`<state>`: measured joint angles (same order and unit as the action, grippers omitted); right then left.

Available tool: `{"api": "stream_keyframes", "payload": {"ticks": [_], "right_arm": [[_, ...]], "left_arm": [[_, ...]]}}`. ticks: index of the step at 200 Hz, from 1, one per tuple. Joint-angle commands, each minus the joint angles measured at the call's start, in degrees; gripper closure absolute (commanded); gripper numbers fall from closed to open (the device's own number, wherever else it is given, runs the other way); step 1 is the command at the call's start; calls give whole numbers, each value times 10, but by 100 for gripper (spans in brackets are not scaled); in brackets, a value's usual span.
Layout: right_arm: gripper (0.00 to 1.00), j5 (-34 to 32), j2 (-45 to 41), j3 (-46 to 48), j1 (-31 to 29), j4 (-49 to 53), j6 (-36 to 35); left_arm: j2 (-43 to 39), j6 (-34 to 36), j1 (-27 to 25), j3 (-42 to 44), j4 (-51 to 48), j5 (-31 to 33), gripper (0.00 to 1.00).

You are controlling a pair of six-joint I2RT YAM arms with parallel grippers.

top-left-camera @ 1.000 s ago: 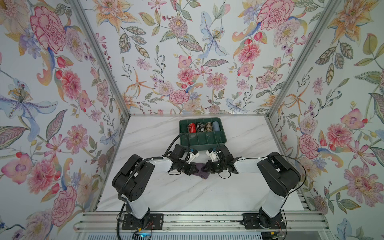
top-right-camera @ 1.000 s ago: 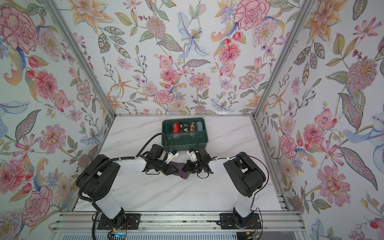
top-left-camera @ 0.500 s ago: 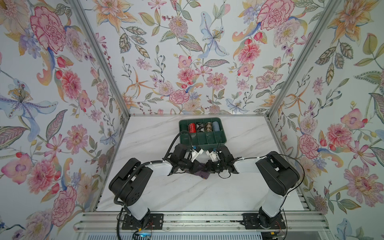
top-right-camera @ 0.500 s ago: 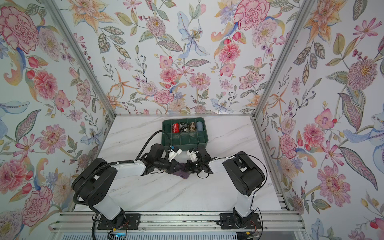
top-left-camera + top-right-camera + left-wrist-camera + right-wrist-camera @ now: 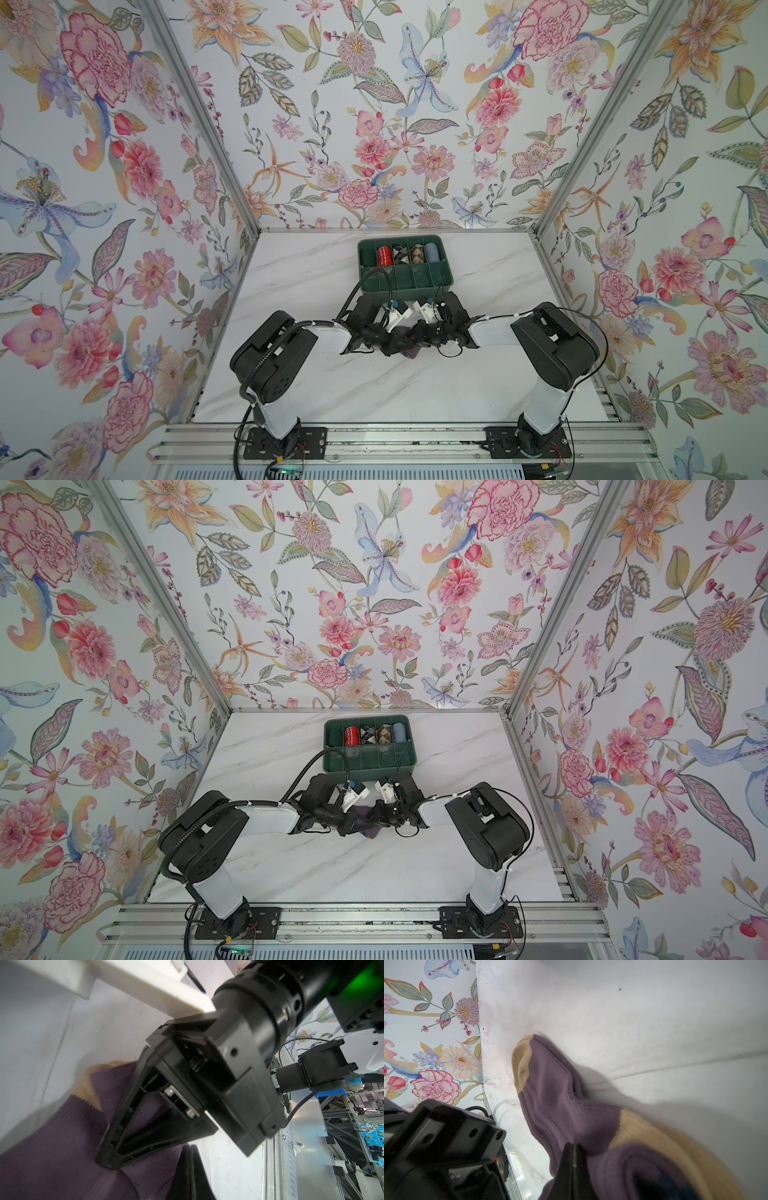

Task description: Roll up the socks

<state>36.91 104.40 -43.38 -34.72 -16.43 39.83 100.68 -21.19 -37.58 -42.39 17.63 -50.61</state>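
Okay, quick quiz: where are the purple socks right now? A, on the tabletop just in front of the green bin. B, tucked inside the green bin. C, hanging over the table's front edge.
A: in a top view the purple socks sit on the marble table just in front of the green bin, not inside it and well back from the front edge.

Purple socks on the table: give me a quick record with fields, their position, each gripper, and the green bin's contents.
socks: purple with tan patches, bunched on the table in front of the green bin
left gripper: shut, at the socks
right gripper: shut, tips pressed into the fabric
bin contents: four rolls in the back row, including a red roll and a light-blue roll
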Motion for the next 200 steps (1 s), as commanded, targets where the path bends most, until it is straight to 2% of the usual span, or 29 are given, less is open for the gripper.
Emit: {"api": "stream_keyframes", "payload": {"ticks": [1, 45, 110, 146, 170, 200], "right_arm": [[97, -31, 33, 27, 4, 72, 4], [97, -29, 29, 26, 3, 75, 3], [94, -21, 21, 17, 1, 76, -4], [86, -20, 8, 9, 2, 83, -25], [77, -26, -16, -1, 4, 97, -50], [73, -27, -52, -10, 14, 98, -67]], "left_arm": [[23, 17, -2, 6, -5, 5, 100], [48, 22, -2, -3, -11, 24, 100], [79, 46, -2, -37, -116, 85, 100], [92, 34, 1, -40, -124, 93, 100], [97, 32, 3, -42, -133, 98, 100], [98, 30, 8, -39, -137, 99, 100]]}}
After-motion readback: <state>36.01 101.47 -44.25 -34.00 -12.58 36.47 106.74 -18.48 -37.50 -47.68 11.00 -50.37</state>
